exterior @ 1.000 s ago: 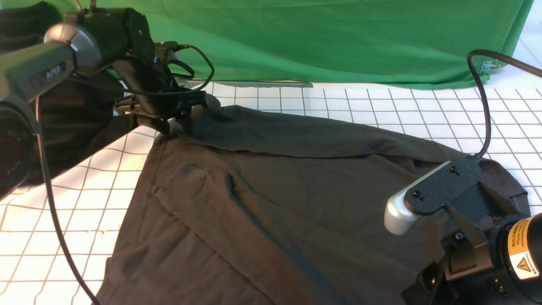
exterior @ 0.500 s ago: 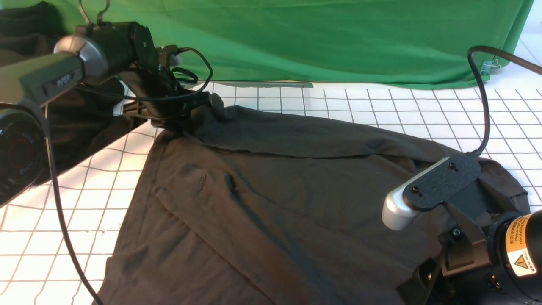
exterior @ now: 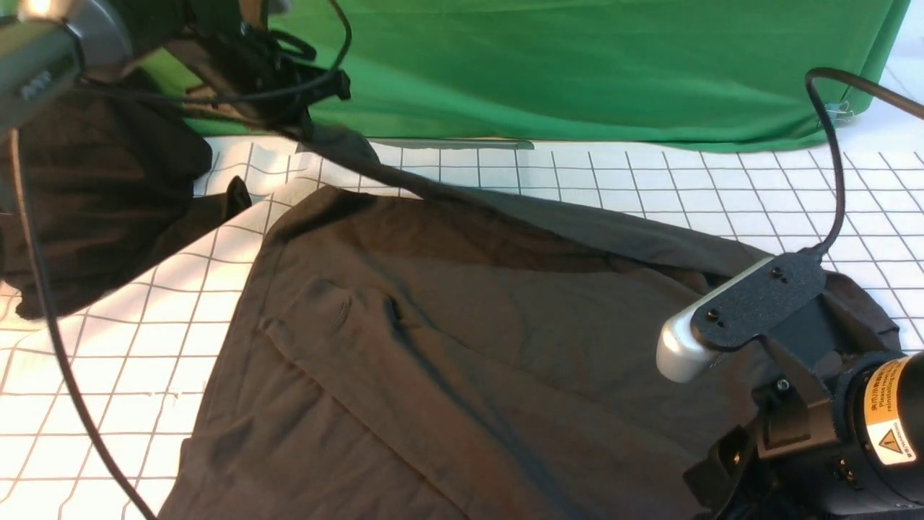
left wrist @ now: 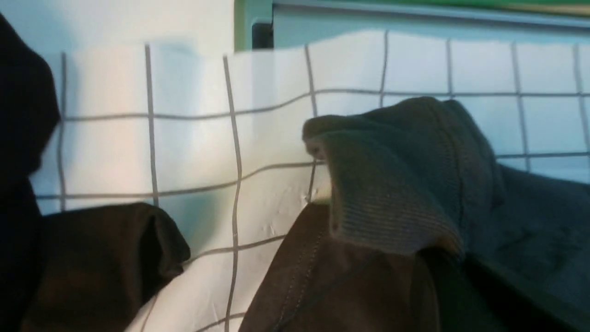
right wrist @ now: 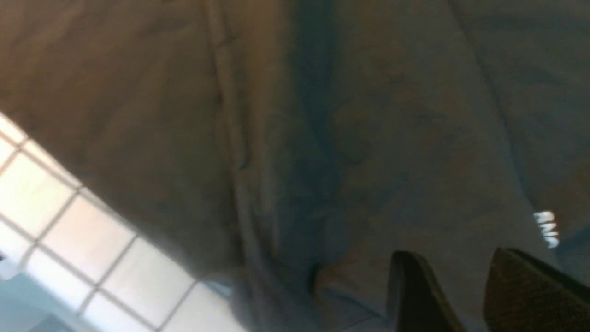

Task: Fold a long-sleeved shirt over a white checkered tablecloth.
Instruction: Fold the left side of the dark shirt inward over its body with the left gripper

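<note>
The long-sleeved shirt, dark charcoal, lies spread on the white checkered tablecloth. One sleeve rises taut from the shirt to my left gripper, which is raised at the back left and shut on the sleeve's end. In the left wrist view the ribbed cuff bulges just past the jaws, hanging above the tablecloth. My right gripper hovers low over the shirt's right part, its two dark fingers apart with nothing pinched. A bit of white print shows beside it.
A rumpled heap of black cloth lies at the left edge, partly over the table. The green cloth backdrop hangs along the back. The right arm's cable arcs over the right side.
My left gripper has shut on the sleeve's end and risen toward the back left, pulling the sleeve off the shirt's body. The right arm has hardly moved.
</note>
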`<state>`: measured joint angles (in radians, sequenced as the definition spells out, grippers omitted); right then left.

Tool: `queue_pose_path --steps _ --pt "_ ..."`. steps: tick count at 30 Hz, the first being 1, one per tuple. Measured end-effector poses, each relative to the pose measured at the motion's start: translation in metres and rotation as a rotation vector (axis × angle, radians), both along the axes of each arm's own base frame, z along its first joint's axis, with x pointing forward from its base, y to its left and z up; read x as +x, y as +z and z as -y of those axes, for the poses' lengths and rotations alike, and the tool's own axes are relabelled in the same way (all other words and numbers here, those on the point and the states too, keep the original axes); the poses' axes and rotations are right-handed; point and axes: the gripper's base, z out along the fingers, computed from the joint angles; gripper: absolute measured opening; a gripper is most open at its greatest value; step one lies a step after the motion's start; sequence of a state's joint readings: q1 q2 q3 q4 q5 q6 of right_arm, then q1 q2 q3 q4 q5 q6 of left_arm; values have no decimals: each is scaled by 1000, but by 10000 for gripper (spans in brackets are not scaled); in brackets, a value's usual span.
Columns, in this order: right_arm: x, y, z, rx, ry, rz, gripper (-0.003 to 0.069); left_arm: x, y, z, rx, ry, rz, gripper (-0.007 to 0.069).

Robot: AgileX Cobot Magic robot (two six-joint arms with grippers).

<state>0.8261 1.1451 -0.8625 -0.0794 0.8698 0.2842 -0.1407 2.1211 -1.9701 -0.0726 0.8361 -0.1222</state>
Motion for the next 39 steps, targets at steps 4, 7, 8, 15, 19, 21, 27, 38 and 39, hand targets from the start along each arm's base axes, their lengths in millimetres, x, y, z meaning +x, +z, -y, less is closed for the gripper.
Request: queue_pose_path --steps 4,7,8,15,19,21,27,38,39 --pt "6 3 4 -46 -27 60 228 -21 26 -2 17 -28 -52 17" --pt "10 11 6 -57 -46 108 229 -35 40 -1 27 -44 -97 17" --pt "13 19 5 -51 -49 139 230 -49 56 0 40 -60 -118 17" --pt "21 44 3 -26 -45 249 237 -107 67 -8 81 -26 -235 17" --pt "23 46 4 -42 -41 281 239 -147 50 -3 88 -12 -312 17" --pt "23 46 4 -43 -42 283 239 -160 42 1 81 -8 -330 17" --pt "23 46 4 -43 -42 283 241 -221 -11 13 69 13 -433 17" --pt "24 46 5 -37 -60 280 241 -246 -52 7 50 48 -507 137" --pt "26 46 7 -38 -72 279 241 -246 -52 9 32 35 -506 176"
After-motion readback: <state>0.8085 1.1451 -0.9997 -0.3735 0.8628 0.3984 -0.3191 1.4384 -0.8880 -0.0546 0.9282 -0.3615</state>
